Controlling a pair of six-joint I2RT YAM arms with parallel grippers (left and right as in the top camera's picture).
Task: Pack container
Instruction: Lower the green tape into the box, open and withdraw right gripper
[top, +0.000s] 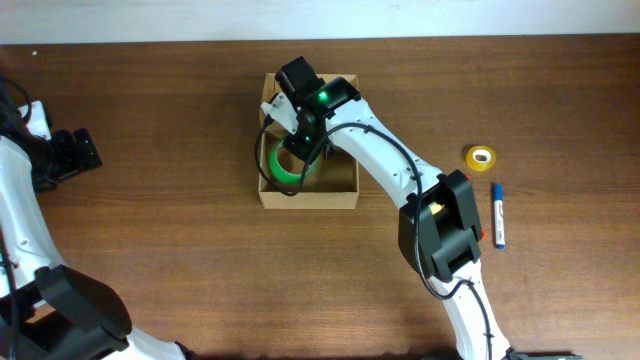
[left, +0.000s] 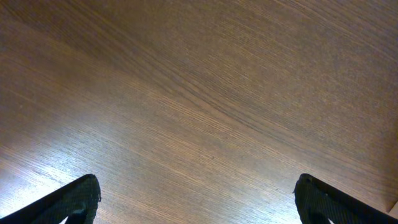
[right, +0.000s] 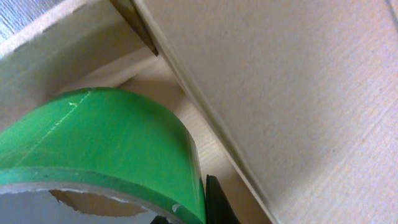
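The container (top: 340, 196) is an open tan cardboard box at the table's middle. My right gripper (top: 301, 150) reaches down into its left half and is shut beside a green tape roll (top: 279, 166). In the right wrist view the green roll (right: 106, 137) fills the lower left, with the black fingertips beside its outer side and the box's inner wall (right: 280, 93) close on the right. My left gripper (top: 85, 150) is open and empty at the far left; its view shows both fingertips wide apart (left: 199, 199) over bare wood.
A small yellow tape roll (top: 480, 157) and a blue marker (top: 497, 214) lie on the table to the right of the box. The white piece at the box's far left corner is the right wrist's camera mount.
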